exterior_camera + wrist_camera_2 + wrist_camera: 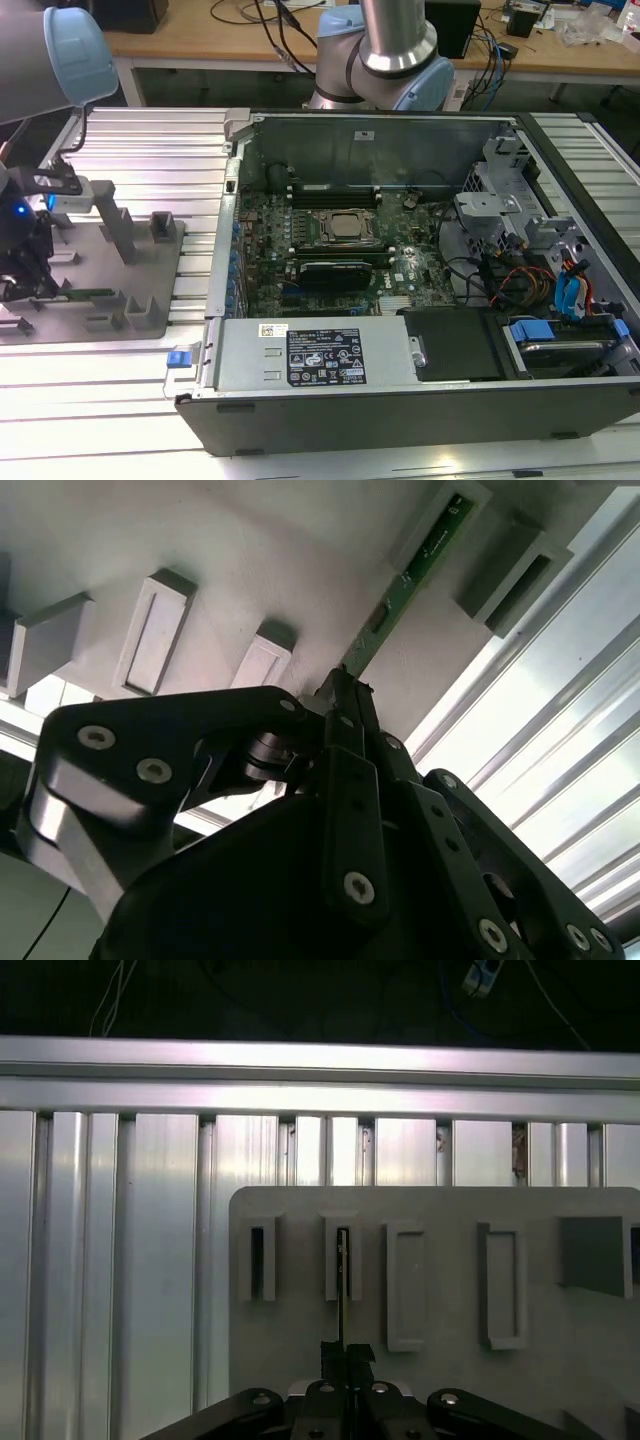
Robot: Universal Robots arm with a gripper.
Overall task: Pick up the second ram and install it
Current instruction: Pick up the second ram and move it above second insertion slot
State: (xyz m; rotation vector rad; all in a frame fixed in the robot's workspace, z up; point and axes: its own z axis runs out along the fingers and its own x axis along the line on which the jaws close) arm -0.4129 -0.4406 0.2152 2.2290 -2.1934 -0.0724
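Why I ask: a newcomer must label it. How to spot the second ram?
On the exterior view's left lies a grey fixture plate. The second ram stands on edge there, gripped by the claw: a thin green stick among grey blocks.

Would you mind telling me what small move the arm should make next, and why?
Probably a short straight lift: the hand appears closed on the second ram, which stands on edge in a slot of the grey holder, so sideways motion might jam it.

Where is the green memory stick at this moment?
The memory stick sits in the grey holder at the exterior view's left, beside the open computer case, held near its middle by the gripper.
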